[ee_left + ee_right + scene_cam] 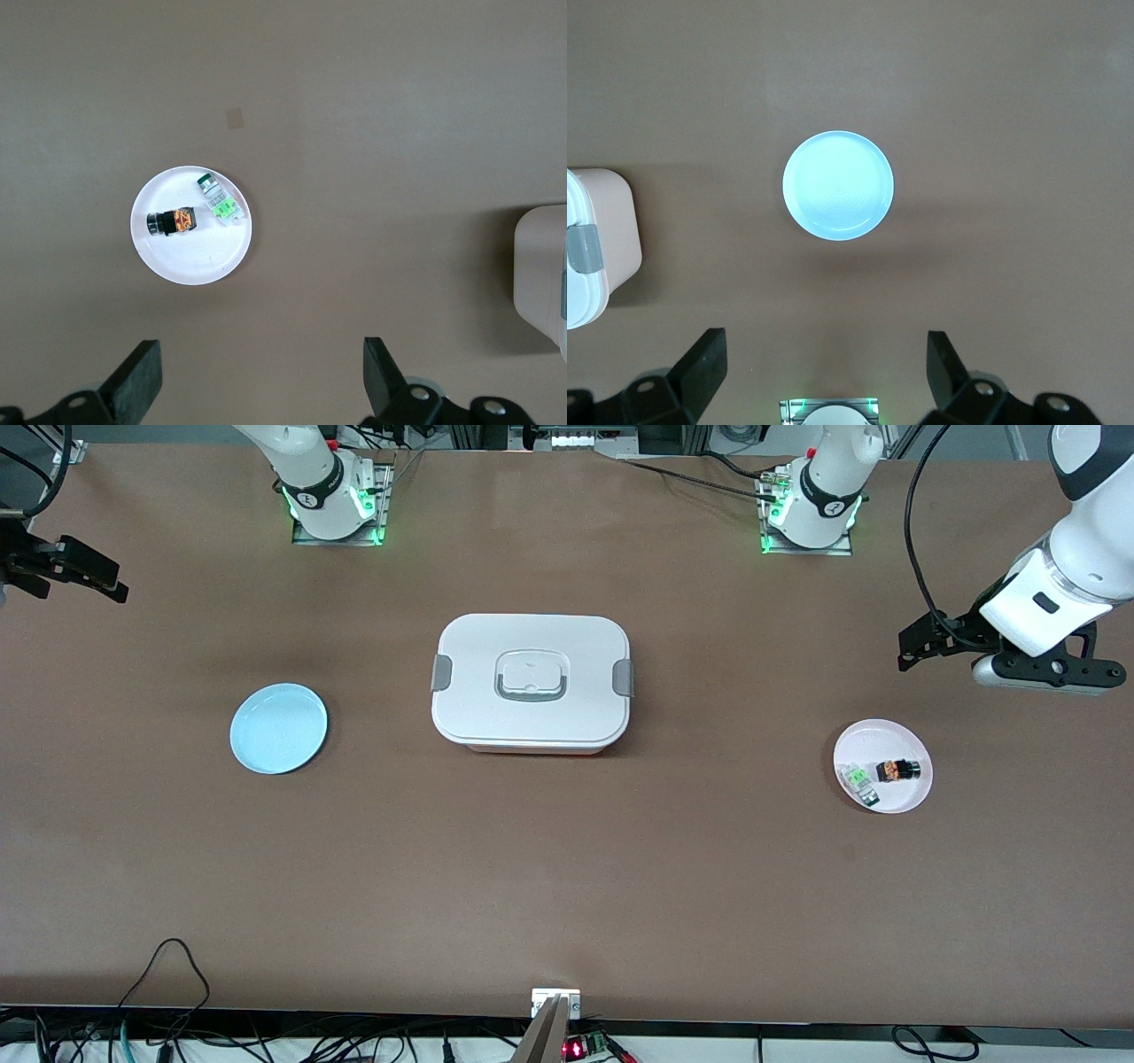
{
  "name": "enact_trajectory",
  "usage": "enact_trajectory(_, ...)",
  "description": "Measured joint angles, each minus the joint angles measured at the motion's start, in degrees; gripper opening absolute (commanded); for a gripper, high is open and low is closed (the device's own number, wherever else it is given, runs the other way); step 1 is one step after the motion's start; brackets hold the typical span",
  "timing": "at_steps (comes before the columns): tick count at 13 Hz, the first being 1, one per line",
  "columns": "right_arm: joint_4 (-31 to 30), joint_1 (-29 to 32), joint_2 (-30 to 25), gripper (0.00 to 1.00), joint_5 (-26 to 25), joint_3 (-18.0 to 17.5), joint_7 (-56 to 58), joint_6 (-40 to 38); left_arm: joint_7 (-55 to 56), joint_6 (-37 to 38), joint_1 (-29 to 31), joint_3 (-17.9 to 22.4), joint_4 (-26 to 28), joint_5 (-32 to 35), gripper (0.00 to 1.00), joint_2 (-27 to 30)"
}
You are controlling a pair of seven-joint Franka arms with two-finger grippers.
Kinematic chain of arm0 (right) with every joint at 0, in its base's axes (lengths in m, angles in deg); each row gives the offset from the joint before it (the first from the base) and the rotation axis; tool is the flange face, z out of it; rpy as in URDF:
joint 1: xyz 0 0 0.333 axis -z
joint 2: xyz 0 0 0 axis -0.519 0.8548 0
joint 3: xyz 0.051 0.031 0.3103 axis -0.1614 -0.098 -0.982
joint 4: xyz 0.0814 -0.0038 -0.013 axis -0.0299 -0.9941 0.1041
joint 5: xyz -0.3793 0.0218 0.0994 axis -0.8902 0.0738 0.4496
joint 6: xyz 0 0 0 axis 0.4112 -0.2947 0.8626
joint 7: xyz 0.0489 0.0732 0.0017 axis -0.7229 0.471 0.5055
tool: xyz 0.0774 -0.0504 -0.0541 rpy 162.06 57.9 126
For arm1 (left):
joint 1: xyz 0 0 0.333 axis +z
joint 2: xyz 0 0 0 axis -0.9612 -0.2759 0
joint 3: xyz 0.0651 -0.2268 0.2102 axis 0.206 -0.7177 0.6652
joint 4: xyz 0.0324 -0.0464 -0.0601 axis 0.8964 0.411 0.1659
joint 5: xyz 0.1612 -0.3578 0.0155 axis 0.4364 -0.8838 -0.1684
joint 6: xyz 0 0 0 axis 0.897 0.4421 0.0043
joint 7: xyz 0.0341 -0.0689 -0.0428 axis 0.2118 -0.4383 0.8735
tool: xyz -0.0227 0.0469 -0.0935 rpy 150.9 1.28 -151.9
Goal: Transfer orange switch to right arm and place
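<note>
The orange switch (897, 771) (173, 221), small and black with an orange part, lies on a small white plate (889, 733) (195, 264) toward the left arm's end of the table. A green-and-clear component (859, 782) (220, 202) lies beside it on the same plate. My left gripper (914, 648) (260, 356) hangs open and empty in the air over bare table beside that plate. My right gripper (104, 581) (824, 341) hangs open and empty over the right arm's end of the table, with the light blue plate (278, 728) (838, 185) below in its view.
A white lidded box (532, 682) (542, 266) (594, 248) with grey clasps stands mid-table between the two plates. The right arm's base (828, 412), lit green, shows in the right wrist view. Cables hang along the table edge nearest the front camera.
</note>
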Motion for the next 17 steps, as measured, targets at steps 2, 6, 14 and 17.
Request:
enact_trajectory(2,-0.09,0.0,0.09,1.0,0.0,0.04,0.0,0.0,0.0,0.0,0.0,0.0,0.0,0.0,1.0,0.0)
enact_trajectory(6,-0.5,0.01,1.03,1.0,0.0,0.05,0.0,0.02,0.0,0.0,0.0,-0.01,0.0,0.0,1.0,0.0)
enact_trajectory(14,-0.68,-0.53,5.69,1.0,0.44,-0.14,0.01,1.67,0.0,0.0,0.0,-0.02,0.0,0.0,1.0,0.01)
enact_trajectory(17,-0.69,-1.7,7.54,1.0,0.46,-0.23,0.01,2.28,0.0,0.0,0.0,-0.03,0.0,0.0,1.0,0.02)
